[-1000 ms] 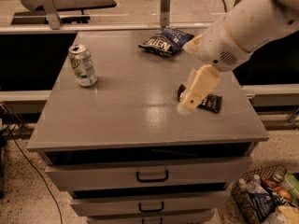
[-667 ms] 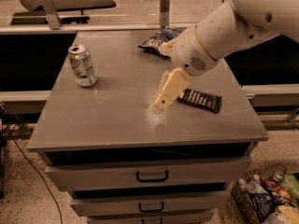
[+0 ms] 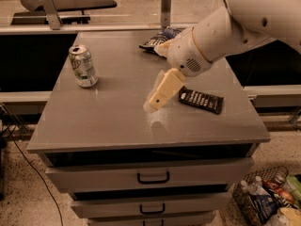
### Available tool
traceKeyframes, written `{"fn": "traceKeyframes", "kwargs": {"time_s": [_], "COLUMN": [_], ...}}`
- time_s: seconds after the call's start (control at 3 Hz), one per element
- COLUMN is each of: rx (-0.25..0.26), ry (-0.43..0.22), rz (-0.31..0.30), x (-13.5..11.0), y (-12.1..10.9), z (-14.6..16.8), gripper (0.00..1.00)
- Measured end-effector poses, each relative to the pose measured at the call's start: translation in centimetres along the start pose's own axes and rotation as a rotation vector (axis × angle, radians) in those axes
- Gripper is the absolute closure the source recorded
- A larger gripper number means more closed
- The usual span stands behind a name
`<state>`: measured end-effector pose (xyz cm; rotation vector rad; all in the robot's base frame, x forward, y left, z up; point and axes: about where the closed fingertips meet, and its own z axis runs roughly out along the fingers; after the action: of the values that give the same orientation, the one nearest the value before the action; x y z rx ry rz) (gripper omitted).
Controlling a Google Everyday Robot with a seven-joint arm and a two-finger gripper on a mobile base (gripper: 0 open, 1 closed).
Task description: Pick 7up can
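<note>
The 7up can (image 3: 83,66) stands upright on the left side of the grey cabinet top (image 3: 108,121), white and green with a silver top. My gripper (image 3: 155,102) hangs from the white arm over the middle of the cabinet top. It points down and to the left, well to the right of the can and apart from it. It holds nothing that I can see.
A black snack bar wrapper (image 3: 201,100) lies just right of the gripper. A dark blue chip bag (image 3: 157,37) lies at the back, partly behind the arm. Drawers with black handles (image 3: 153,177) sit below. A wire basket of items (image 3: 270,201) stands on the floor at the lower right.
The arm and gripper have moved left across the cabinet top, from over the black wrapper toward the middle. The can has not moved.
</note>
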<state>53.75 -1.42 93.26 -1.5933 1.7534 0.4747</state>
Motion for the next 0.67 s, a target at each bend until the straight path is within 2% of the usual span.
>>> {"fn": "traceKeyframes", "kwargs": {"time_s": [0.33,0.67], "rx": [-0.023,-0.021], "ry": [-0.120,-0.273], "rz": [0.002,-0.004], "x": [-2.3,-5.8], "y": [-1.0,-3.2], "z": [4.4,8.6], "gripper": [0.00,0.00]}}
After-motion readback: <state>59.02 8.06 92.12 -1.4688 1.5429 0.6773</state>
